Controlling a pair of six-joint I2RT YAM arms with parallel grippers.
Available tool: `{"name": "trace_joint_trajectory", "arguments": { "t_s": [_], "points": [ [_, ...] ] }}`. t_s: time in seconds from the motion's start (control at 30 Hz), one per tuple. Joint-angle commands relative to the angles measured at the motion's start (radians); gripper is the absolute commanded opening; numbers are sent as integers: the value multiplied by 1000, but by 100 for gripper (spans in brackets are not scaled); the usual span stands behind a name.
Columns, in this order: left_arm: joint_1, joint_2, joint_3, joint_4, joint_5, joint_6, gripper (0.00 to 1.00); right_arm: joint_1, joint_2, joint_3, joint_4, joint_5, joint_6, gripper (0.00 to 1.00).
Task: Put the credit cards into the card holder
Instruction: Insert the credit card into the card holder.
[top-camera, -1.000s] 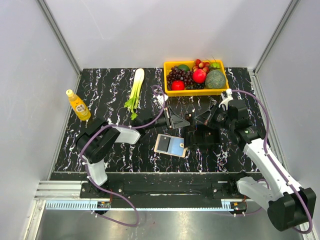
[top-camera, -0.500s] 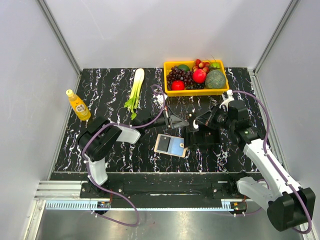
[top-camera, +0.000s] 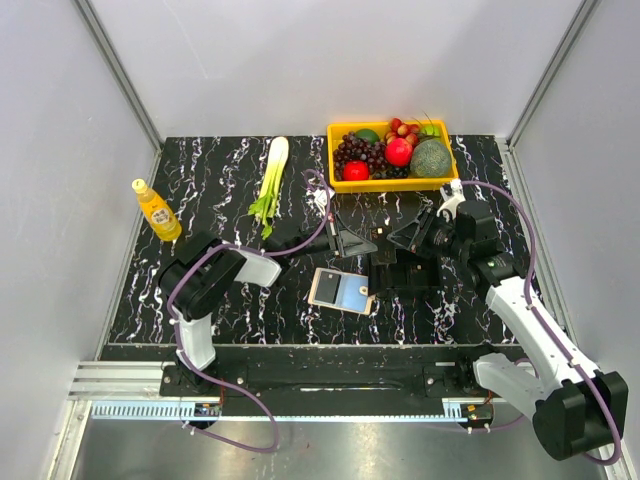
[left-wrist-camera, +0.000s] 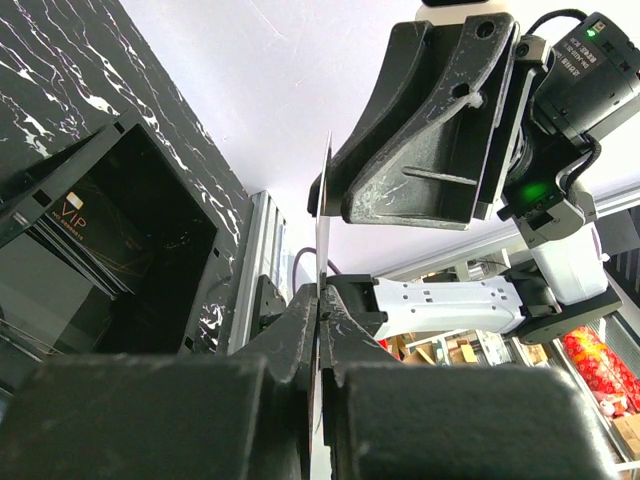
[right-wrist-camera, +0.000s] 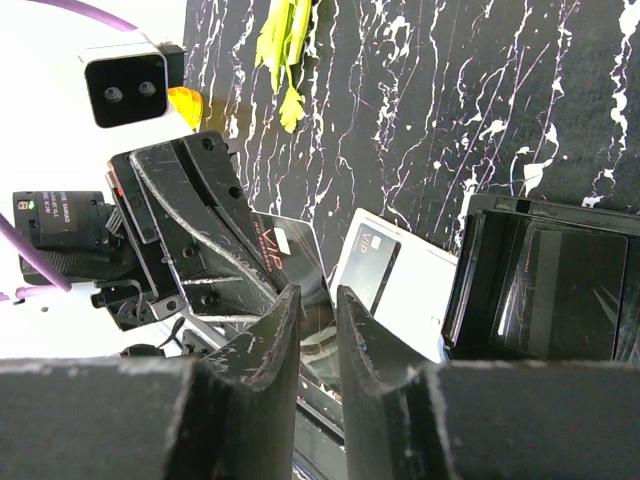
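My left gripper (left-wrist-camera: 322, 292) is shut on a dark credit card (left-wrist-camera: 325, 220), seen edge-on here and marked VIP in the right wrist view (right-wrist-camera: 290, 245). My right gripper (right-wrist-camera: 318, 298) hangs just in front of that card's free end, open, with a narrow empty gap between its fingers (left-wrist-camera: 430, 130). In the top view the two grippers, left (top-camera: 352, 243) and right (top-camera: 405, 238), face each other above the table. The card holder (top-camera: 340, 290) lies open below them, dark grey and light blue inside. A second VIP card (right-wrist-camera: 372, 262) lies on its dark panel.
An open black box (top-camera: 405, 272) sits right of the card holder, with a VIP card inside (left-wrist-camera: 75, 215). A yellow basket (top-camera: 400, 184) of fruit stands at the back. A green leek (top-camera: 270, 180) and an orange bottle (top-camera: 157, 210) are to the left.
The left gripper closed on the card. The right gripper, shut on it before, has opened and let it go, moving slightly to the left.
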Motion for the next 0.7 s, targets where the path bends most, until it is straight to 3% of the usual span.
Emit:
{"name": "trace_joint_trajectory", "arguments": {
  "t_s": [0.0, 0.13, 0.2, 0.67],
  "points": [
    [-23, 20, 51, 118, 14, -12, 0, 27, -8, -9, 96, -198, 11, 25],
    [-23, 23, 50, 129, 14, -18, 0, 27, -5, -11, 99, -215, 8, 24],
    [-25, 26, 47, 140, 19, -20, 0, 27, -1, -12, 101, -217, 6, 27],
    [-25, 29, 54, 355, 108, -82, 0, 27, 1, -14, 91, -195, -3, 31]
  ]
}}
